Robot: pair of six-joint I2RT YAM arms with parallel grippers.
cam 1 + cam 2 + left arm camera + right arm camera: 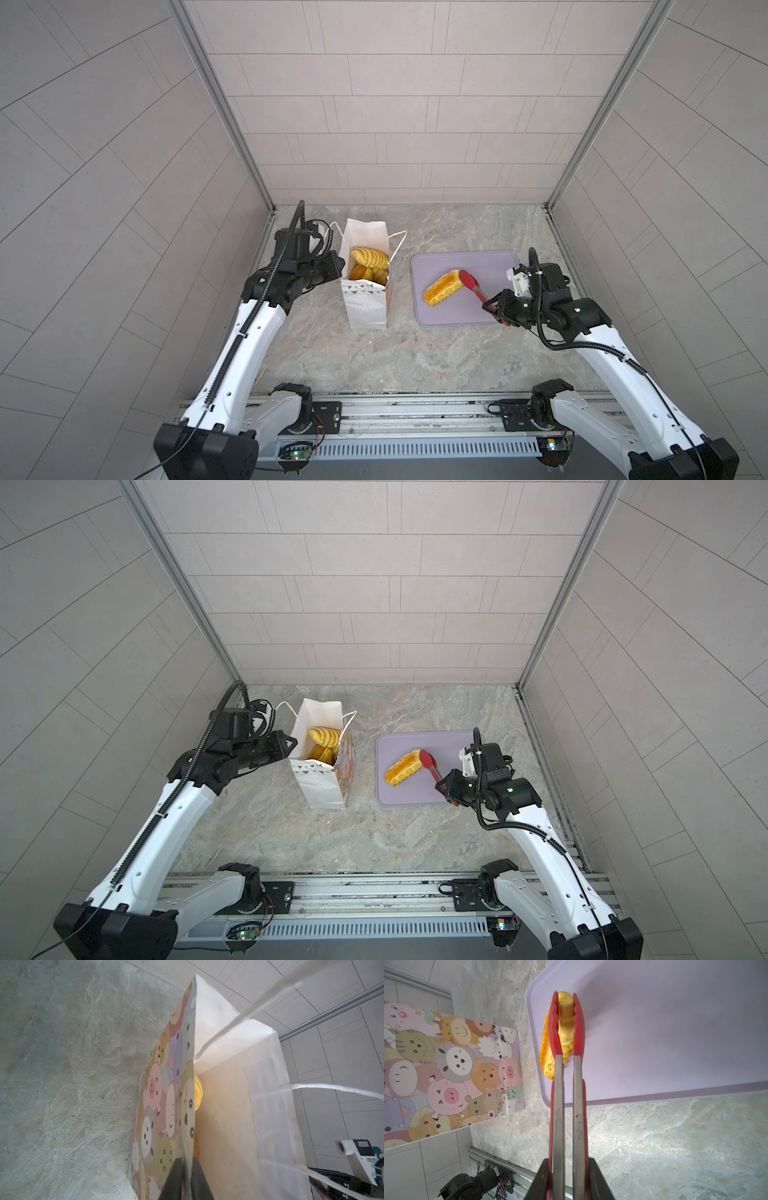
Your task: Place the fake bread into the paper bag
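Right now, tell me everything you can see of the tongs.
The tongs have two steel-looking arms with red grips along the outer sides of their handle half, ending in red, rubbery-looking scalloped tips. The right end effector clamps the arms near their handle end, squeezing them almost parallel. They reach over the lilac tray, tips closed on one end of the glossy ridged loaf. Whether the loaf is lifted is unclear.

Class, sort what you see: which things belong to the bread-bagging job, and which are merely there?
Belongs: paper bag, bread inside it, ridged loaf, red tongs, left claw pinching the bag, right claw squeezing the tongs.
Merely there: lilac tray, marble table.
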